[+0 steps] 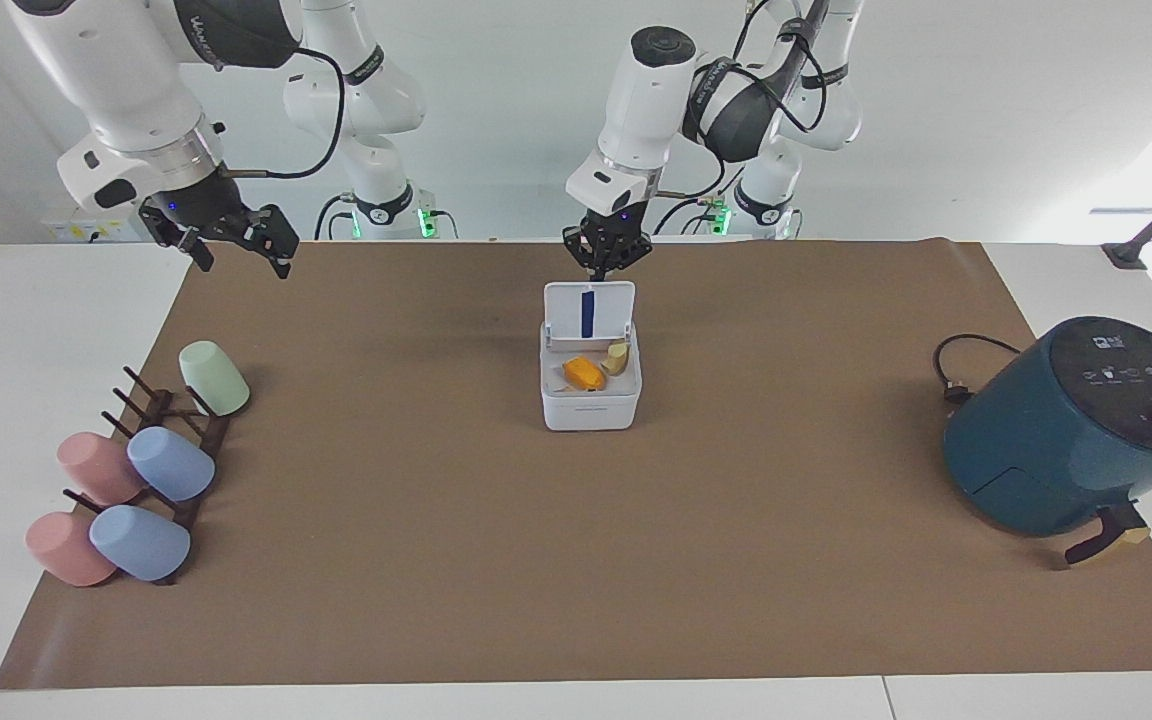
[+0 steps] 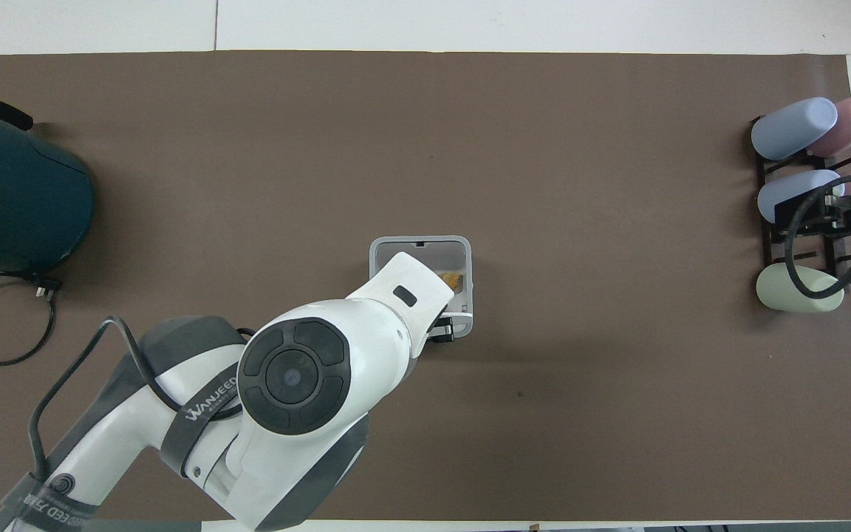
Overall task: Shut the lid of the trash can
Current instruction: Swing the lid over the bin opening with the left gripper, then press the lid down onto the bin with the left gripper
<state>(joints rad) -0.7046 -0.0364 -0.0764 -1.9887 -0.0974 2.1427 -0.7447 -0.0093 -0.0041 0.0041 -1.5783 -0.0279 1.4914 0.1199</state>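
Lid [image 1: 589, 308] upright, directly under left gripper [image 1: 604, 268]; jaws shut. Trash can [image 1: 591, 400] square, white plastic. Right gripper [image 1: 236, 250] parted, waiting over cup rack.

Trash can [image 1: 591, 385] mid-mat [image 1: 456, 560]; lid [image 1: 589, 312] upright, robots' side.

White trash can [image 1: 591, 405] is showing an orange bit [image 1: 583, 374] & a pale tan bit [image 1: 617, 357] inside. White lid [image 1: 589, 309] is showing a dark blue stripe. Brown mat [image 1: 576, 520] is lying under everything. Dark teal air fryer [image 1: 1076, 425] is carrying a yellowish dial, prob. Cups [image 1: 116, 480]: 2 pink, 2 blue, 1 pale green, on a dark rack [image 1: 171, 440].
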